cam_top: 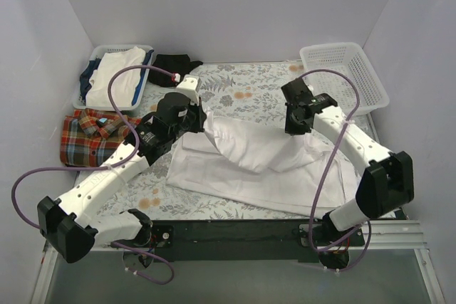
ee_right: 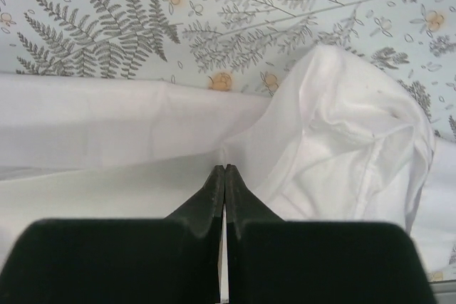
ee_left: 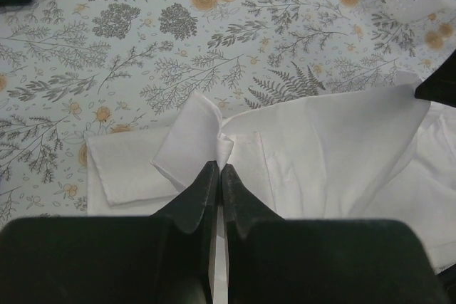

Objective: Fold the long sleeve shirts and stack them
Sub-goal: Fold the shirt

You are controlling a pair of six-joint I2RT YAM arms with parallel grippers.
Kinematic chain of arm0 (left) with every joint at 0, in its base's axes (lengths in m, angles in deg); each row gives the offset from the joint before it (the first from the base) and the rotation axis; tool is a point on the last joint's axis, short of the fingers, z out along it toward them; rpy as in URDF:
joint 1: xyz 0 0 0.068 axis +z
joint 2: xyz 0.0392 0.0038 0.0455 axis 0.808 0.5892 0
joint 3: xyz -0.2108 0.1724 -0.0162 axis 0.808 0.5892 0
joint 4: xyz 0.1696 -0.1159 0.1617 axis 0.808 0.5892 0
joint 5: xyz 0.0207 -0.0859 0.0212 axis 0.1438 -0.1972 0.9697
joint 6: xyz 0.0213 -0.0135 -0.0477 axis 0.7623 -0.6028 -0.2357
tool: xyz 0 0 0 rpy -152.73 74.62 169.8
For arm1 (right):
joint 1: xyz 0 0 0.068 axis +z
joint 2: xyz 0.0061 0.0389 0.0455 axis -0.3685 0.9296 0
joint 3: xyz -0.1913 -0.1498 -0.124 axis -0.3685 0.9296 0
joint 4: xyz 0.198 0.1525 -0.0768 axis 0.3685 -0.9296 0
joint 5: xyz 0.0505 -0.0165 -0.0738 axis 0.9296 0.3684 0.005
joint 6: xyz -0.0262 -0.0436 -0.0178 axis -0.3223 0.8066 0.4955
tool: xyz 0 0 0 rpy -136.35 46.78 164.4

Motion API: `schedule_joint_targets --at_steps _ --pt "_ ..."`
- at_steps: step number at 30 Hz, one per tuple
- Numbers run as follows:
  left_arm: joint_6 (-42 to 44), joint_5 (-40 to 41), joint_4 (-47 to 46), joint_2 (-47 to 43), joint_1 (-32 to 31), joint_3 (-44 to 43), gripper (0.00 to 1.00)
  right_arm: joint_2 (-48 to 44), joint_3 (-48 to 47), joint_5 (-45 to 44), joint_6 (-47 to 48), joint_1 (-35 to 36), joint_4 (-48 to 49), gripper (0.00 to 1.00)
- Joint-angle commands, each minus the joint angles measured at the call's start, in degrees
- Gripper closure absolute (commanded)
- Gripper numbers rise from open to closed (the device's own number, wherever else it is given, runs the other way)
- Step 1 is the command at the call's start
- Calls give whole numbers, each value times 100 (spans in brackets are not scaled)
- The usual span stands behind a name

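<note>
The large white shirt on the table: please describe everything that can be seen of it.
The large plain white shirt of thin fabric lies mostly flat, slightly creased, on the floral tablecloth. One part is lifted into a fold across its middle: the left gripper and right gripper each pinch its cloth, jaws shut.

The white shirt (cam_top: 263, 161) is thin, smooth, matt cloth, the plaid shirt (cam_top: 89, 137) woven cloth, the bench (cam_top: 249, 83) has a matt fern-printed cover, the basket (cam_top: 375, 83) is white perforated plastic, and the left pincer (ee_left: 218, 169) and right pincer (ee_right: 225, 170) look like matt black plastic.
</note>
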Motion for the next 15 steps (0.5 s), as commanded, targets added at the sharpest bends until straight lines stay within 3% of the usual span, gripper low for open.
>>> schedule_joint_targets --at_steps 1,8,15 --pt "140 -363 -256 121 40 -228 100 -805 627 -288 -349 -81 -504 99" --pt "306 -1549 -361 561 40 -272 100 -1692 1262 -261 -789 -117 -988 99" --pt "228 -1665 -458 1000 40 -236 100 -2133 2052 353 -1000 -108 -1296 99"
